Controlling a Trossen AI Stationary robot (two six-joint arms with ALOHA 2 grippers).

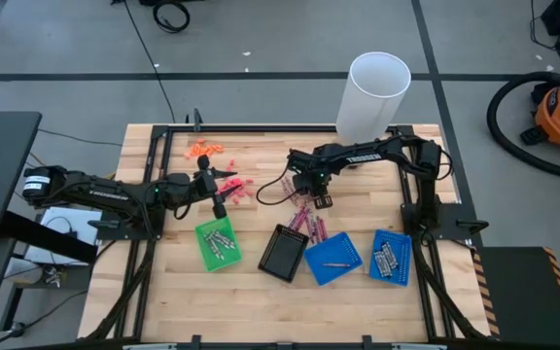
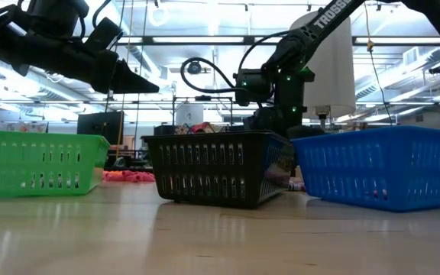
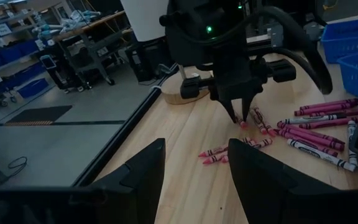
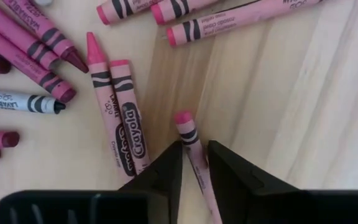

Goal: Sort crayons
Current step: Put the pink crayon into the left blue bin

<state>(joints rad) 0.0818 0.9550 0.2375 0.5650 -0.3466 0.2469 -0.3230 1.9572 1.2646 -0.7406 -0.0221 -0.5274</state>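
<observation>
Pink crayons [image 4: 120, 118] and a few grey ones [image 4: 17, 102] lie loose on the wooden table right of centre [image 1: 309, 226]. My right gripper [image 1: 321, 201] points down over them, its fingers closing in on one pink crayon [image 4: 188, 134]; the left wrist view shows it [image 3: 244, 118] low at the table. My left gripper [image 1: 218, 201] hovers open left of centre with nothing between its fingers [image 3: 194, 180]. It points toward the crayons. My right gripper is closing on a single pink crayon between its two fingers [image 4: 166, 168], on the paper-wrapped shaft [image 4: 194, 155] a short way from one end [image 4: 183, 118]. The fingers come from above, pointing down, and lie across the crayon. The crayon lies flat on the wood.
Near the front stand a green tray [image 1: 216, 243] holding grey crayons, a black tray [image 1: 284, 253] and two blue trays [image 1: 332, 258] [image 1: 390, 258]. A white cylinder [image 1: 372, 97] stands at the back. Orange bits [image 1: 202, 149] and coral-red bits [image 1: 236, 190] lie near the left gripper.
</observation>
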